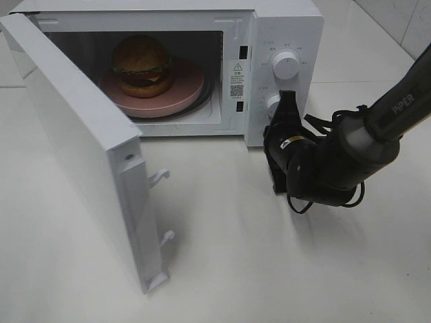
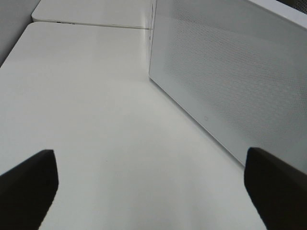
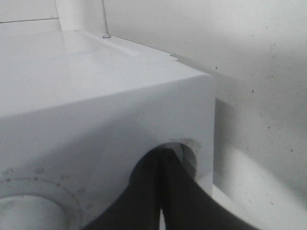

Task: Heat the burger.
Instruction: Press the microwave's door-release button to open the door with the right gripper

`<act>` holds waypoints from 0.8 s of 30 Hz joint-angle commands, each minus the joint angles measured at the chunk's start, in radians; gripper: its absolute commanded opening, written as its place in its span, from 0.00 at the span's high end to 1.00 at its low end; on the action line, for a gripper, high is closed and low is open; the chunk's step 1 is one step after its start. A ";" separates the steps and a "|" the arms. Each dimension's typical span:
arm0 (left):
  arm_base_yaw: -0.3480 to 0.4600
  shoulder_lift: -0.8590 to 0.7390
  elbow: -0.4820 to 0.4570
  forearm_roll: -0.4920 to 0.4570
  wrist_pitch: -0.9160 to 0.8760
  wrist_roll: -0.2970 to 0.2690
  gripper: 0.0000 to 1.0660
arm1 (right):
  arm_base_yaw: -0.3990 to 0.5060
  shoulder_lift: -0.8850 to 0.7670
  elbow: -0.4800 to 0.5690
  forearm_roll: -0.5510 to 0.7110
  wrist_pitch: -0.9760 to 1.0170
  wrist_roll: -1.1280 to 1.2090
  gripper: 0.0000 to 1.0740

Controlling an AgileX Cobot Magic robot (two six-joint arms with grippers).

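burger point(image 1: 141, 64) on a plate point(image 1: 183, 95) in the open microwave point(image 1: 283, 20)
right claw point(image 1: 285, 98) shut at lower knob point(image 1: 272, 103), left claw point(image 2: 151, 172) wide open, empty

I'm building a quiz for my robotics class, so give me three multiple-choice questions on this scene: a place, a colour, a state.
1. Where is the burger relative to the microwave? A on top; B inside; C beside.
2. What colour is the plate under it? A pink; B blue; C green.
3. How does the door stand? A shut; B taken off; C swung wide open.
Answers: 1 B, it sits in the cavity; 2 A, its rim shows pink; 3 C, it hangs out from its hinge side.
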 commanded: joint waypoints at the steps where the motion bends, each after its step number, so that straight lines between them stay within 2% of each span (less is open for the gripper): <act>1: 0.003 -0.019 0.003 -0.001 -0.010 -0.002 0.08 | -0.022 -0.048 -0.029 -0.038 -0.183 -0.012 1.00; 9: 0.003 -0.019 0.003 -0.001 -0.010 -0.002 0.08 | 0.001 -0.097 0.013 -0.033 0.013 -0.015 1.00; 13: 0.003 -0.019 0.003 -0.001 -0.010 -0.002 0.08 | 0.005 -0.151 0.034 -0.031 0.187 -0.105 1.00; 17: 0.003 -0.019 0.003 -0.001 -0.010 -0.002 0.08 | 0.005 -0.178 0.047 -0.033 0.267 -0.133 1.00; 22: 0.003 -0.019 0.003 -0.001 -0.010 -0.002 0.08 | 0.005 -0.232 0.051 -0.042 0.440 -0.286 1.00; 24: 0.003 -0.019 0.003 -0.001 -0.010 -0.002 0.08 | 0.005 -0.262 0.051 -0.042 0.540 -0.430 1.00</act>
